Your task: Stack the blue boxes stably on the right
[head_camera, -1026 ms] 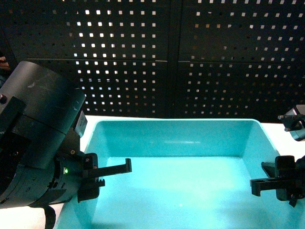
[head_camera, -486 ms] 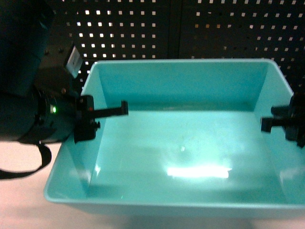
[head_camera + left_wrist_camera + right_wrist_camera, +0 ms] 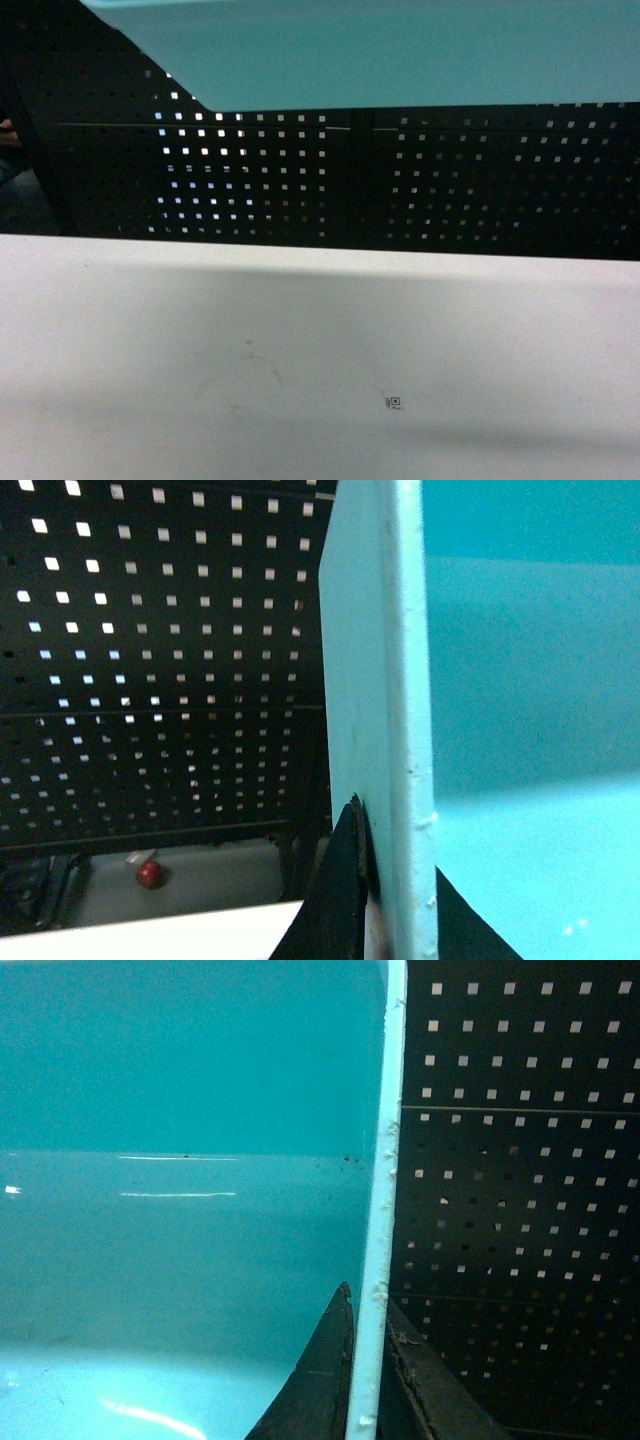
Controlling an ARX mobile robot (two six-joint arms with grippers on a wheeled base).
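Observation:
One blue box (image 3: 400, 50), a light turquoise tub, hangs in the air across the top of the head view, with only its sloping outer wall showing. Neither gripper appears in the head view. In the left wrist view my left gripper (image 3: 395, 885) is shut on the tub's left wall (image 3: 375, 680), one dark finger (image 3: 338, 905) outside and the other inside. In the right wrist view my right gripper (image 3: 366, 1360) is shut on the tub's right rim (image 3: 382, 1200), with a finger (image 3: 320, 1390) inside against the glossy interior (image 3: 180, 1160).
A white table (image 3: 300, 350) lies below the lifted tub, with a small black square marker (image 3: 395, 402) on it. A black perforated panel (image 3: 400, 190) stands behind. Beyond the table's back edge is a grey surface with a red knob (image 3: 150, 873).
The tub has risen from low in front of the head camera to the top edge of the view. Both grippers went up with it, out of the head view.

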